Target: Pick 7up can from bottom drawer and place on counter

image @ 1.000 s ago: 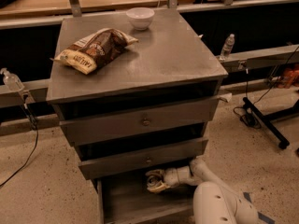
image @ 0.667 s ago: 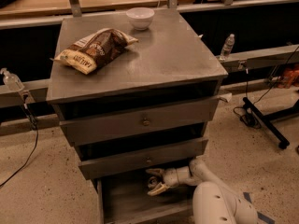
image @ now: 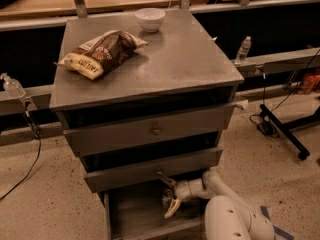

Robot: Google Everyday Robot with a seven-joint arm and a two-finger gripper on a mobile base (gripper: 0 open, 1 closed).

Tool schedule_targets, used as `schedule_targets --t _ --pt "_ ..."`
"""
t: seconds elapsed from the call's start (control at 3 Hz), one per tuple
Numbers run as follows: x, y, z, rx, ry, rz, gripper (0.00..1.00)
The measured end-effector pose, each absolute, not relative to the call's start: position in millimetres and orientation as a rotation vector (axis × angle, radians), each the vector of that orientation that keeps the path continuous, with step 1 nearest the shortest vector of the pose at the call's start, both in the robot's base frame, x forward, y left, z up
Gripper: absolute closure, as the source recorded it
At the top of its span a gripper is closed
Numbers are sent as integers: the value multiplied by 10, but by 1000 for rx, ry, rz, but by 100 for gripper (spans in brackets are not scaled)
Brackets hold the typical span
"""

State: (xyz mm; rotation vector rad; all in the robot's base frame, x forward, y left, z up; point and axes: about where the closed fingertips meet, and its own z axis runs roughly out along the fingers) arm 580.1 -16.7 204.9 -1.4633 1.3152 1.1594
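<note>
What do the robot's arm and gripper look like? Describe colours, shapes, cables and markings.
The arm is a smooth, glossy white shell of rounded, bulbous segments. The gripper, inside the bottom drawer, has two slim, curved cream fingers. No cables or markings show.

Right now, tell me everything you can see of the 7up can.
The 7up can is small, silvery, dim in shadow, apparently upright in the open bottom drawer, just under the middle drawer front. The gripper reaches in from the right, its pale fingers spread open on either side of it; contact is unclear. Its label cannot be read.
</note>
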Motion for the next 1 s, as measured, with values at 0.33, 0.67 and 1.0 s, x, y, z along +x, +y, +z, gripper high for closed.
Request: schedule_targets --t 0.33,0.67,1.0 --pt "5756 -536 2117 -1406 1405 1157 0" --pt "5616 -832 2217 -1352 1469 1155 0" --pt "5616 -831 2216 -1352 1469 1156 0"
